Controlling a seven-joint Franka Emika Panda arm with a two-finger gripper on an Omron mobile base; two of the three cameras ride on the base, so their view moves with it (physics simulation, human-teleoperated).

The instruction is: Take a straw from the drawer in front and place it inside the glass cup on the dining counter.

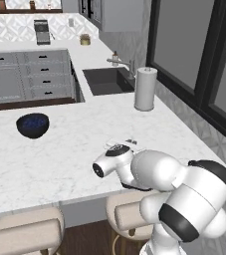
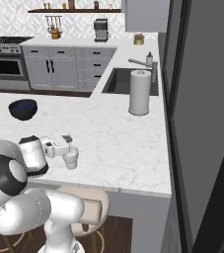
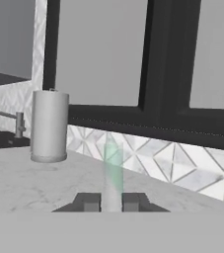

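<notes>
We see the gripper (image 3: 111, 202) low over the dining counter (image 1: 59, 159), its 2 fingers (image 3: 87, 202) drawn in tight on a straw (image 3: 113, 170), a pale green translucent stick that stands upright between them in the hand view. In the right base view the hand reaches out level above the white marble near the counter's front edge, and the glass cup (image 2: 71, 159) stands just beside the hand's tip, close under it; we cannot tell from there whether the straw's lower end is already inside the cup. In the left base view the arm's white links cover the hand's tip, so the cup and straw are hidden there. A blue bowl (image 1: 33, 124) sits on the counter well to the left of the arm, apart from the cup. A paper-towel roll (image 1: 145, 88) stands upright farther back on the slab, near the sink (image 1: 107, 81) and its faucet (image 2: 145, 64); in the hand view the same roll rises left of the straw, in front of dark window frames (image 3: 158, 64). 2 stools (image 1: 27, 231) are tucked under the counter's overhang below the arm.
</notes>
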